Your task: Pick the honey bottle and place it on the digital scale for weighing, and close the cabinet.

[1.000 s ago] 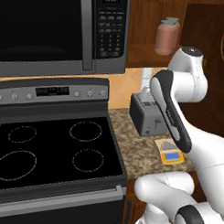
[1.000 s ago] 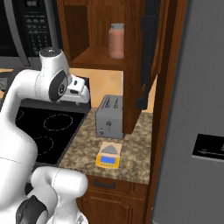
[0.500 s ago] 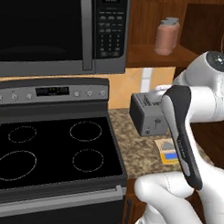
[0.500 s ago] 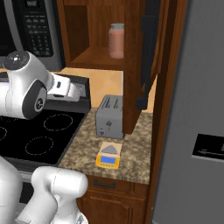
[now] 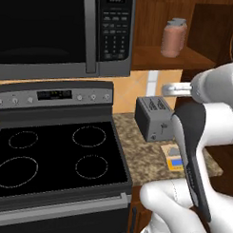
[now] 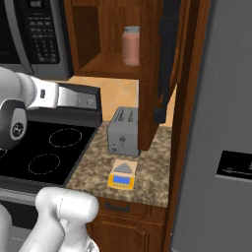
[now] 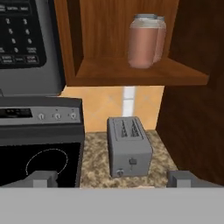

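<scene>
Tool released, empty, above counter; honey bottle near open cabinet shelf edge.

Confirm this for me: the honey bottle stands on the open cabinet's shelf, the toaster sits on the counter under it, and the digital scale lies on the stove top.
One thing is wrong: the digital scale lies on the granite counter, in front of the toaster, not on the stove; the right base view shows it. The honey bottle does stand on the open cabinet shelf.

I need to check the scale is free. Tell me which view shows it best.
The right base view: the scale lies whole on the counter before the toaster, nothing on its plate. In the left base view the arm covers part of it.
</scene>
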Motion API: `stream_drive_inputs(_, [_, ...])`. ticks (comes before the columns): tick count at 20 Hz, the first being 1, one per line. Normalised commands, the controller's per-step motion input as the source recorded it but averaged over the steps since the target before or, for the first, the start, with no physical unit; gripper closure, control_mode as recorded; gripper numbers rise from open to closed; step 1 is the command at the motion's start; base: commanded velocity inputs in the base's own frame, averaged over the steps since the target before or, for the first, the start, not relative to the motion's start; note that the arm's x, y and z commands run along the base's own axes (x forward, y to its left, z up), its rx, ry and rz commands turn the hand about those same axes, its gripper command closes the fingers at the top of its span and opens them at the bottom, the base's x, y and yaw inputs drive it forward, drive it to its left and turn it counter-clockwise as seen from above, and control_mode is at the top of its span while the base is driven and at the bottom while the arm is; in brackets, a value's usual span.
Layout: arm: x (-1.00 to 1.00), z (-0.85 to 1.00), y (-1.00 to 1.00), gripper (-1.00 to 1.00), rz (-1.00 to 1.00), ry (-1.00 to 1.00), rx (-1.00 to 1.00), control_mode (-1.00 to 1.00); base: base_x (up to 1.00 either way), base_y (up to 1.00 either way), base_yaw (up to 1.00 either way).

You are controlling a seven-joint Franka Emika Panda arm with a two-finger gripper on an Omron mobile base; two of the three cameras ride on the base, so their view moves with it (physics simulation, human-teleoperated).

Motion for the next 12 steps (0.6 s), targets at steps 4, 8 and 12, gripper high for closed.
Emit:
stream_drive_inputs(4, [-0.26, 0.73, -0.11, -1.00, -0.09, -0.03, 0.03, -1.00, 0.00, 0.00, 0.00])
stream_drive_inputs(8, [-0.33, 0.69, -0.30, -1.00, -0.04, -0.02, 0.07, -1.00, 0.00, 0.00, 0.00])
stream_drive_inputs(12, [0.10, 0.39, -0.20, -1.00, -0.09, 0.00, 0.00, -1.00, 0.00, 0.00, 0.00])
